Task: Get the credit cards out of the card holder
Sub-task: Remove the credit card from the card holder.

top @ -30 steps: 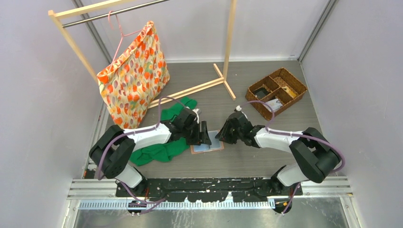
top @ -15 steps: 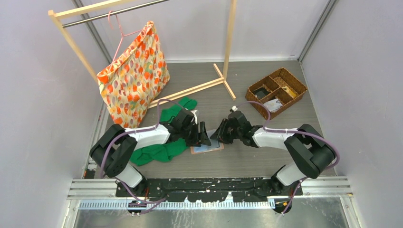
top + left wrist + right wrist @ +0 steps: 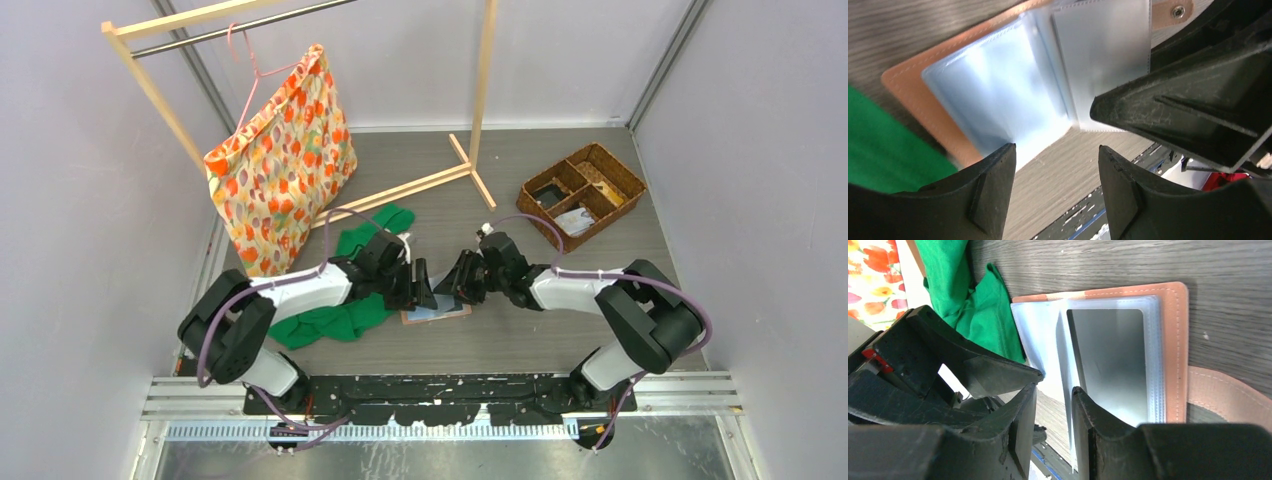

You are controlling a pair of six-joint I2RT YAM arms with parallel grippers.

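1. Near the middle of the table (image 3: 520, 340), in the top view, the card holder (image 3: 437, 313) lies open and flat, at 3 o'clock of the green cloth (image 3: 340, 315) and touching its edge.
2. Its outer cover is salmon-pink with a stitched border; the inside is a stack of clear, pale blue-grey plastic sleeves.
3. From the left wrist, the card holder (image 3: 903, 80) shows one sleeve leaf lifted off the stack, with a crease running down the middle. The snap tab (image 3: 1170, 10), with a small metal stud, sticks out at 1 o'clock.
4. From the right wrist, the card holder (image 3: 1175, 340) shows a grey card-shaped panel inside the top sleeve. The snap tab (image 3: 1228, 395) curves off at 4 o'clock.
5. The left gripper (image 3: 425, 285) hangs low over the holder's 11 o'clock corner. Its jaws are spread wide, with nothing between them but table and the holder's near edge.
6. The right gripper (image 3: 458, 283) faces it from 3 o'clock, close by; whether the two touch I cannot tell. Its jaws are narrowly parted. The raised sleeve leaf runs along the inner face of one finger (image 3: 1083, 415); the other finger is clear of it.
7. A wicker basket (image 3: 625, 185) sits at 2 o'clock of the holder, well apart. A floral bag (image 3: 285, 150) hangs at 10 o'clock on a wooden rack (image 3: 485, 80).
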